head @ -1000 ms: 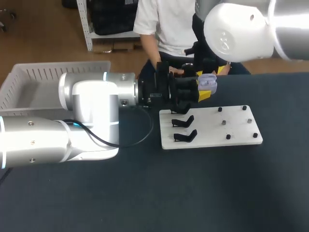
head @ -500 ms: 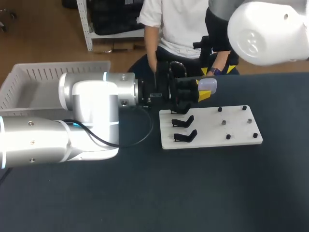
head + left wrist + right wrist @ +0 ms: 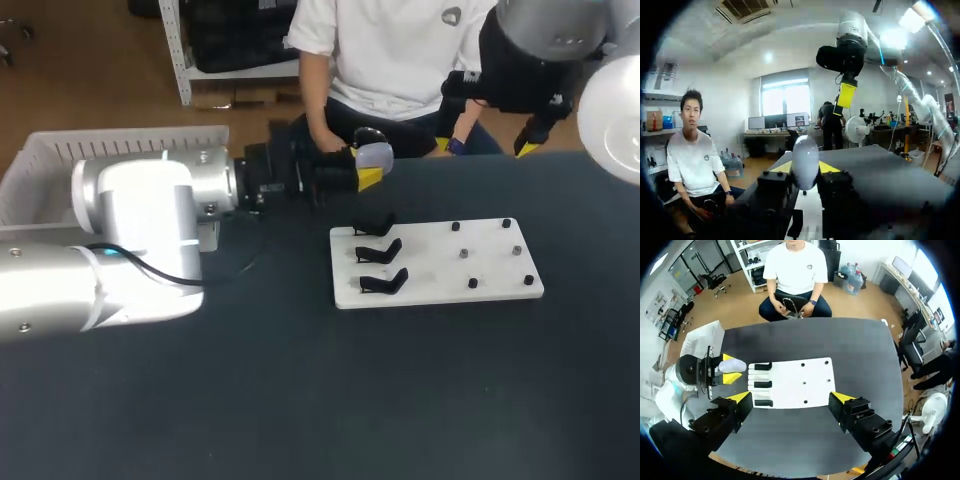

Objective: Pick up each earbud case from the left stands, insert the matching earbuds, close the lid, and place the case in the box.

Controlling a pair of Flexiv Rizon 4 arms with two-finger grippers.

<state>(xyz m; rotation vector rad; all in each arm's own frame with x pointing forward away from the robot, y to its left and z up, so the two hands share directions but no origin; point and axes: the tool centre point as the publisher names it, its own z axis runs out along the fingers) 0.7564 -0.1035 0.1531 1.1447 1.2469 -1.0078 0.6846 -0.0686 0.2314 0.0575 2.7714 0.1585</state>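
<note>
Holding a shut earbud case clear of the desk, with the drop into the box to come

Left hand [image 3: 365, 165] grips the pale lavender earbud case [image 3: 375, 157] between its yellow tips. The lid looks closed, and the case is held above the desk [image 3: 400, 400] near its far edge, just beyond the white board [image 3: 480, 285] and well apart from the box [image 3: 60, 160] at the far left. The three black stands [image 3: 385, 280] on the board are bare. The right hand [image 3: 790, 399] hangs high over the board, fingers spread wide and holding nothing. I judge filling and closing done for this case, so placing is the step in hand. Next, the left hand needs to bring the case over the box's open top, lower it inside the walls, then open its fingers.
</note>
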